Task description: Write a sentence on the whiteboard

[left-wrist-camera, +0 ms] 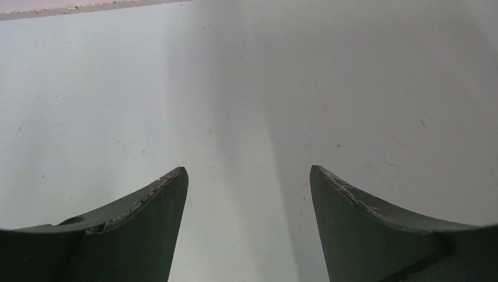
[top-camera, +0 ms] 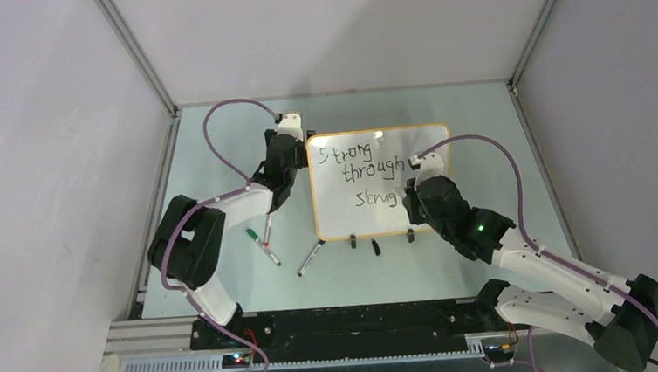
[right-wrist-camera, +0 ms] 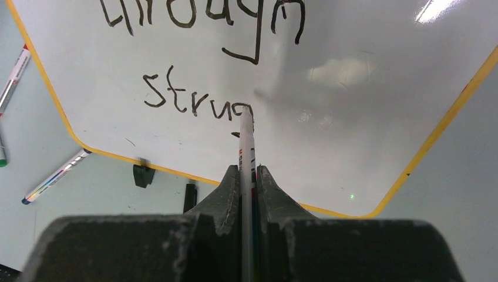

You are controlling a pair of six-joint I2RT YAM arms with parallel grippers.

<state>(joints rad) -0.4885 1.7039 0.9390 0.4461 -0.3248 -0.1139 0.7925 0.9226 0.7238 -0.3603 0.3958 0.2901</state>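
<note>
The right tool (right-wrist-camera: 248, 176) is clamped on the barrel of the stiff marker (right-wrist-camera: 246, 138). The light, slick whiteboard (right-wrist-camera: 364, 135) may slide; the left tool (left-wrist-camera: 249, 173), apart at ten o'clock, could brace its rim.

Whiteboard (top-camera: 338, 216): glossy white, rounded corners, thin orange-yellow rim, standing up, two small black clip feet along near edge. Sentence (top-camera: 368, 167): thin black handwriting, three staggered lines stepping rightward, reading "Strong", "through", "strug"; third line incomplete, ending at the g.
</note>
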